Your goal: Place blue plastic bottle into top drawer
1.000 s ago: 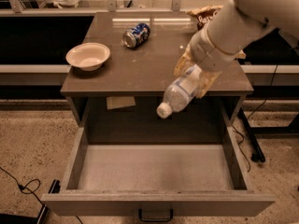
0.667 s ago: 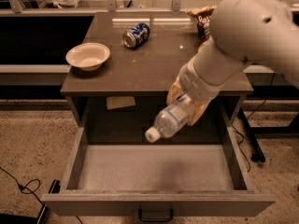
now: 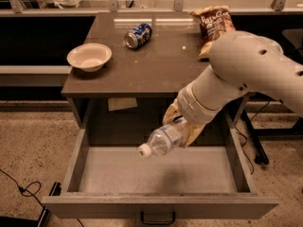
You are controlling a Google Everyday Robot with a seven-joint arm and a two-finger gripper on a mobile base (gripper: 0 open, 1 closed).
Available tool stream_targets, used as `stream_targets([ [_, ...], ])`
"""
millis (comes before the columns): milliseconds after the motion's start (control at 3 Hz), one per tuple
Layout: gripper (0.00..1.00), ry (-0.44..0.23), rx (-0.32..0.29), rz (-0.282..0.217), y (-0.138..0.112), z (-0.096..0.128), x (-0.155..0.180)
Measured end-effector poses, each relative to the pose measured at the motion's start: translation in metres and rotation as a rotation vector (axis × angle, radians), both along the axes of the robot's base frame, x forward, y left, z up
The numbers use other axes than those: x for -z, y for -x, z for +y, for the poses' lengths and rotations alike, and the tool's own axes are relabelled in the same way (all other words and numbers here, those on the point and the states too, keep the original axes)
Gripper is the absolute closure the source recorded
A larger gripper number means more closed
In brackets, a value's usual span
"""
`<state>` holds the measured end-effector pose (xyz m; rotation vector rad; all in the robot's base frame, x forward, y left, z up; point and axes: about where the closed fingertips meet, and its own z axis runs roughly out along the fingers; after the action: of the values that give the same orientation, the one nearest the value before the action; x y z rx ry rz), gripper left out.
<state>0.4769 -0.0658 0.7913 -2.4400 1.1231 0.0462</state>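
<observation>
speckled flooring surrounds a brown bench carrying a bowl, a soda can and a chip bag; below it the top drawer stands pulled open; the pincer hangs over the drawer, pinching the blue plastic bottle by its bottom half, cap tilted down-left, clear of the grey floor; the bottle looks light, thin-walled and smooth, so it may dent or slip; a grip around the body suits it best.
</observation>
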Motion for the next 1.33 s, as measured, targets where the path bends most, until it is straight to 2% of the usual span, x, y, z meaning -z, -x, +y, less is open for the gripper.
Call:
stream_targets([
  [333, 1.0, 0.028, 0.061, 0.026, 0.0, -0.002, 0.012],
  [667, 1.0, 0.095, 0.164, 0.061, 0.001, -0.003, 0.031],
  [1333, 1.0, 0.225, 0.377, 0.174, 0.003, -0.003, 0.071],
])
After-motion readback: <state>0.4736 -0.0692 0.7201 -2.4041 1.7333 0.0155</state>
